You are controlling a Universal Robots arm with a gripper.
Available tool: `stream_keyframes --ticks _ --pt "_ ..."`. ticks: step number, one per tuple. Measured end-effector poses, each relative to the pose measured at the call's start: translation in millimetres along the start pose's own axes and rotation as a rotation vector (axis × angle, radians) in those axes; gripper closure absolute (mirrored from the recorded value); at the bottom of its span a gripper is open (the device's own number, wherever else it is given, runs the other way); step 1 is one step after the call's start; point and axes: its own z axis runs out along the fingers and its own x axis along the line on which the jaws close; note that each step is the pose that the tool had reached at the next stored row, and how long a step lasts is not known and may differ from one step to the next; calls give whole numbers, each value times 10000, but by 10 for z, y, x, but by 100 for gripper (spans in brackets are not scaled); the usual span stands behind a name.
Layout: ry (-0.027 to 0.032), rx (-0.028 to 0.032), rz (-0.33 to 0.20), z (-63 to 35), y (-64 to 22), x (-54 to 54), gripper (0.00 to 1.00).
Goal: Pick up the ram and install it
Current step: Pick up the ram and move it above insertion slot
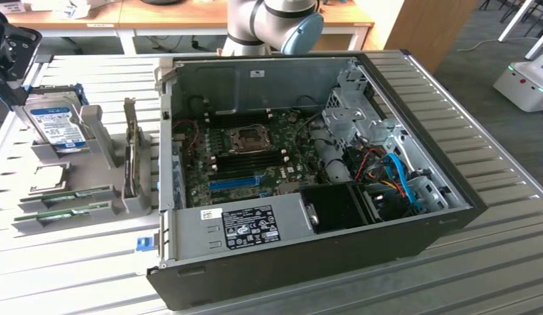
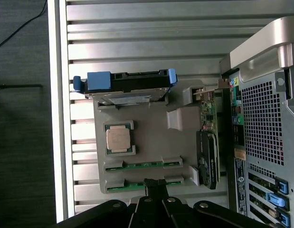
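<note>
Two green ram sticks lie side by side in slots of the grey parts tray [image 2: 151, 137]: one ram stick [image 2: 142, 165] [image 1: 66, 195] and a second ram stick [image 2: 132, 183] [image 1: 61, 213] closer to the tray's edge. My gripper [image 2: 154, 182] is shut with nothing in it. In the wrist view its joined tips overlap the middle of the second stick, and they look well above it. The arm's dark wrist end [image 1: 11, 46] hangs at the exterior view's upper left, above the tray. The open computer case [image 1: 446, 216] shows the motherboard [image 1: 254, 154] with its black memory slots [image 1: 254, 159].
The tray also holds a silver hard drive [image 1: 57, 125] in a blue caddy, a processor chip [image 2: 119, 138] and an upright expansion card [image 1: 132, 154]. A blue slot [image 1: 232, 182] lies on the motherboard. The case's rear wall [image 2: 265, 123] stands beside the tray on the slatted metal table [image 1: 481, 275].
</note>
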Motion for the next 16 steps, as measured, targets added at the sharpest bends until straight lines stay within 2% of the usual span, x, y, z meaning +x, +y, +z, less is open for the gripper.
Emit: stream_keyframes --ticks 6,16 --pt "7 -3 -146 0 0 0 89" --pt "43 -22 -962 0 0 0 89"
